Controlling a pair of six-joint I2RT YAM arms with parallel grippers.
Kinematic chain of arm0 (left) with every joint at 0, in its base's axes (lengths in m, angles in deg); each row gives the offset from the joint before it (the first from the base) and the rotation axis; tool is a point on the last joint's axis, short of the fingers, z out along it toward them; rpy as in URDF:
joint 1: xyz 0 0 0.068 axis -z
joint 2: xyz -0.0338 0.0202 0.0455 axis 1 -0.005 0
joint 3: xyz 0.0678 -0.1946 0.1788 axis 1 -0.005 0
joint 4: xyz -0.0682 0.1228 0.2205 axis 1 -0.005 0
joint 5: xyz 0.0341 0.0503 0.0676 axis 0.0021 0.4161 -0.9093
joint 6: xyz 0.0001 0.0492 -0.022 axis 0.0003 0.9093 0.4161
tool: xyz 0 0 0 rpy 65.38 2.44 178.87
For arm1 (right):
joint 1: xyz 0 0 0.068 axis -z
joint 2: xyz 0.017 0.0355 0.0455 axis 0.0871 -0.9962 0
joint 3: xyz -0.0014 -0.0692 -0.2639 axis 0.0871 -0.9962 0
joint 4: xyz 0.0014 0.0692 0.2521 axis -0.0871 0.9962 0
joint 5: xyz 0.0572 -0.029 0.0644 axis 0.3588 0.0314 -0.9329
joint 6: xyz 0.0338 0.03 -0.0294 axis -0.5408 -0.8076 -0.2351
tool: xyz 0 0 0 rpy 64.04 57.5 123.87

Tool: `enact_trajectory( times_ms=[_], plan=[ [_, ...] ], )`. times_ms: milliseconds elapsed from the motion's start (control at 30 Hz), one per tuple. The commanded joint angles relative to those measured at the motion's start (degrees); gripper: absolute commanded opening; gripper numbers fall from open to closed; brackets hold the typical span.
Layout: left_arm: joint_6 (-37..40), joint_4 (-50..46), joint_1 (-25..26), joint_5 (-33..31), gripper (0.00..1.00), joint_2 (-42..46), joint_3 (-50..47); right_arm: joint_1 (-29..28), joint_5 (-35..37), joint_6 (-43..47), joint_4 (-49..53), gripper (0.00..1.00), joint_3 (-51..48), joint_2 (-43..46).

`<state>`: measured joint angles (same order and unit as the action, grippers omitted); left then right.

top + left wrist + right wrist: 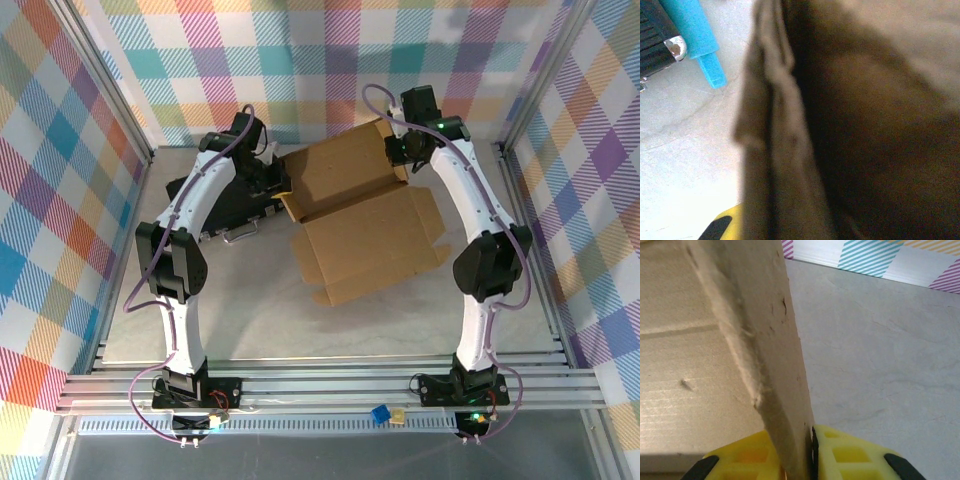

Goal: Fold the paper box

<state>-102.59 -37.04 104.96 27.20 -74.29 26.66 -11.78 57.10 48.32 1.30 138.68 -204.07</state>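
Looking from above: pinched the paper box [365,225] at its two far side walls, with the left gripper [278,185] and the right gripper [405,155] set opposite each other, probably to stand those walls up. Through left wrist: held blurred cardboard [865,140] hard against nearly closed jaws, apparently gripped. Through right wrist: clamped an upright wall [750,340] between narrow-set yellow pads [850,452], with bare table [880,365] right of the jaws.

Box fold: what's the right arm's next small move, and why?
Probably fold the flap inward over the panel. The right gripper pinches a raised side flap of the paper box, and the left gripper clamps the opposite edge, so the box looks braced for it.
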Motion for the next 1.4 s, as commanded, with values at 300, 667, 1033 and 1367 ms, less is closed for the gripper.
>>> enact_trajectory(
  times_ms=[300, 667, 1033, 1367],
  plan=[
    [0.92, 1.56, 0.09, 3.72, 0.00, 3.38, 1.96, 0.43, 3.29, -1.10, 2.86, 0.16, 7.24, -4.90],
    [-0.26, 0.73, 0.13, 2.04, 0.00, 3.44, 1.87, -1.30, 18.16, -2.91, 5.07, 0.00, 9.17, -5.98],
    [-1.99, 0.42, 0.63, -0.44, 0.00, 2.89, 2.44, -4.98, 27.47, -3.99, 8.61, 0.00, 9.12, -5.66],
    [-2.78, -2.45, 0.69, -2.21, 0.00, 1.27, 4.78, -2.70, 4.68, -1.98, 5.37, 0.21, 9.06, -1.21]
  ],
)
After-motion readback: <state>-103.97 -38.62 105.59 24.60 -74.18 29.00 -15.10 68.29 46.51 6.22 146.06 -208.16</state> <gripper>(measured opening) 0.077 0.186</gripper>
